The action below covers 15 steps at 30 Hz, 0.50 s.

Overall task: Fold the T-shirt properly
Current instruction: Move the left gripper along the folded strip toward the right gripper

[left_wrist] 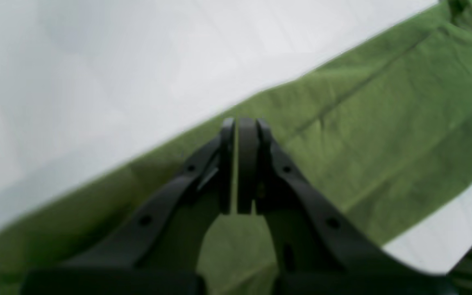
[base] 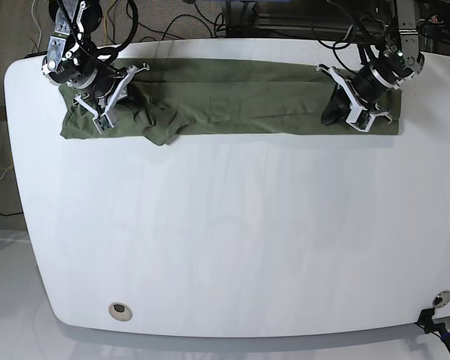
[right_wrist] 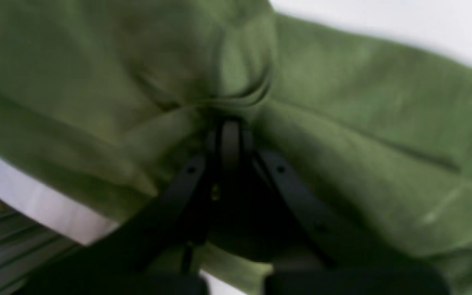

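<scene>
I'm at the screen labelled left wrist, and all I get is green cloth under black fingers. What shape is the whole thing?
Observer: The olive-green fabric T-shirt lies as a long, narrow strip spanning both arms.
Visitor: Is it smooth all along?
Observer: No, it's bunched and creased around the right gripper.
Visitor: Is its edge straight there?
Observer: No, a pointed flap sticks out toward the middle of the white table.
</scene>
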Tool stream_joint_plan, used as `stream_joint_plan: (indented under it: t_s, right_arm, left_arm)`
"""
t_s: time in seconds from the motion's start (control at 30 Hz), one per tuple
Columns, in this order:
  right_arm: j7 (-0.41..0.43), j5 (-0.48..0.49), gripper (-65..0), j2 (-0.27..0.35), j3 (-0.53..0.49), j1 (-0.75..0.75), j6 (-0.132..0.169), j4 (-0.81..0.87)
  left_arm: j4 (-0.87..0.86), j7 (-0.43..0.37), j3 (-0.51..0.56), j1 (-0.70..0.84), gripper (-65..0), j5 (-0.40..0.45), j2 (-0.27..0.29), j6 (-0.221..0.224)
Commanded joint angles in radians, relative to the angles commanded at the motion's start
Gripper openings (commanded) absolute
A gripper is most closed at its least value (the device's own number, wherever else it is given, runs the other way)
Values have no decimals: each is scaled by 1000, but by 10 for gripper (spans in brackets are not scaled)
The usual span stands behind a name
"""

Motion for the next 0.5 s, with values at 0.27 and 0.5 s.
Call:
stream_joint_plan:
  t_s: [0.27,0.5]
  right_arm:
    - [26,0,-650,14,-2,2,0,-91]
    - [51,0,-650,14,-3,31,0,-130]
  left_arm:
    - [-123,-5,-5,-34,-650,0,-6,0]
    - [-215,-5,-5,-114,-650,0,-6,0]
